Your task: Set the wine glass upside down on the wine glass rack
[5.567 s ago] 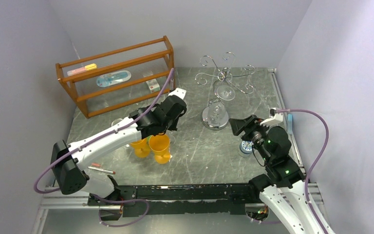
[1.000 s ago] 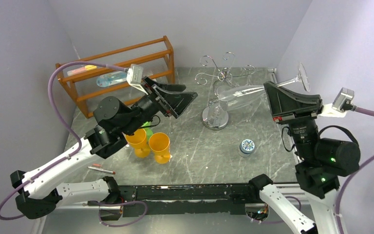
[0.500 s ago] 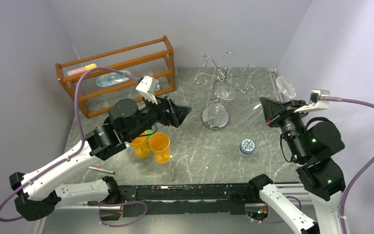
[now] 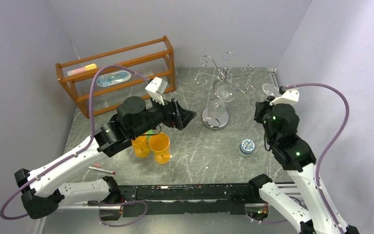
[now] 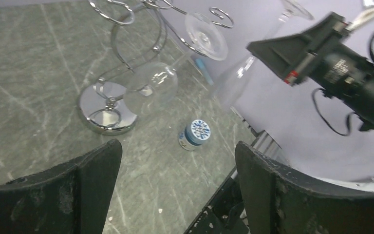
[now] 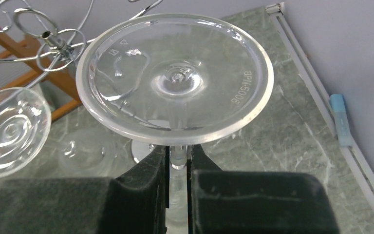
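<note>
The right gripper [image 6: 177, 163] is clenched on the stem of the wine glass [image 6: 175, 80], the pads pinching just under the foot. The foot faces straight up at the wrist camera and the bowl hangs out of sight below the fingers. A second ago the glass lay almost level and high above the table. The wrist has since rolled and the arm has come down, so the glass is now inverted, held off the right side of the wine glass rack [image 4: 226, 73] and not yet touching it. The turning-over looks done, and what seems left is to slide the stem into a free scroll arm so the foot catches on the wire. One arm is already taken: another glass [image 5: 152, 87] hangs there bowl-down above the rack's round base. The carried foot will have to pass it, and two clear rims so near each other are hard to judge. The left gripper [image 5: 177, 151] has pulled in a little and risen; it is spread wide, holds nothing, and points toward the rack. Behind it, the wooden shelf [image 4: 168, 48] holds a yellow marker [image 4: 85, 68] on its top tier and a blue-and-white packet [image 4: 113, 78] below. Two orange cups [image 4: 159, 146] stand side by side, and the nearer one shows nothing inside. A small round tin [image 4: 246, 145] sits shut, so its contents cannot be told.
</note>
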Available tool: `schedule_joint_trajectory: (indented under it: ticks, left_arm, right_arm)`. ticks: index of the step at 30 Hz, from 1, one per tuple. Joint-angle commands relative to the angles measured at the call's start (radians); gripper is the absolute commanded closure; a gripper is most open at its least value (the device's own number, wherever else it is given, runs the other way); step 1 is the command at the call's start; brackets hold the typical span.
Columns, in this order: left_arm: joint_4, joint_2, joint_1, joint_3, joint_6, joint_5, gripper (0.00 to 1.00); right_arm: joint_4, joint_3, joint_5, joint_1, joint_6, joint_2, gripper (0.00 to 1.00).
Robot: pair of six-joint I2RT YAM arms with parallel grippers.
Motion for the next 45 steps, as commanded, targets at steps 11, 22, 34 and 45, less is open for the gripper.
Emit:
schedule_joint_trajectory:
  ticks: [11, 22, 34, 45]
  left_arm:
    - [0.079, 0.097, 0.037, 0.003, -0.045, 0.220, 0.06]
    - [0.067, 0.097, 0.078, -0.001, -0.042, 0.230, 0.03]
    - [0.014, 0.107, 0.119, 0.040, -0.022, 0.276, 0.03]
    - [-0.049, 0.111, 0.137, 0.100, 0.018, 0.280, 0.03]
  right_arm:
    - [0.281, -0.026, -0.135, -0.164, -0.092, 0.172, 1.00]
    - [0.451, -0.132, -0.460, -0.376, -0.209, 0.219, 1.00]
    - [0.696, -0.185, -1.044, -0.655, -0.199, 0.305, 1.00]
    - [0.914, -0.299, -1.360, -0.700, -0.183, 0.379, 1.00]
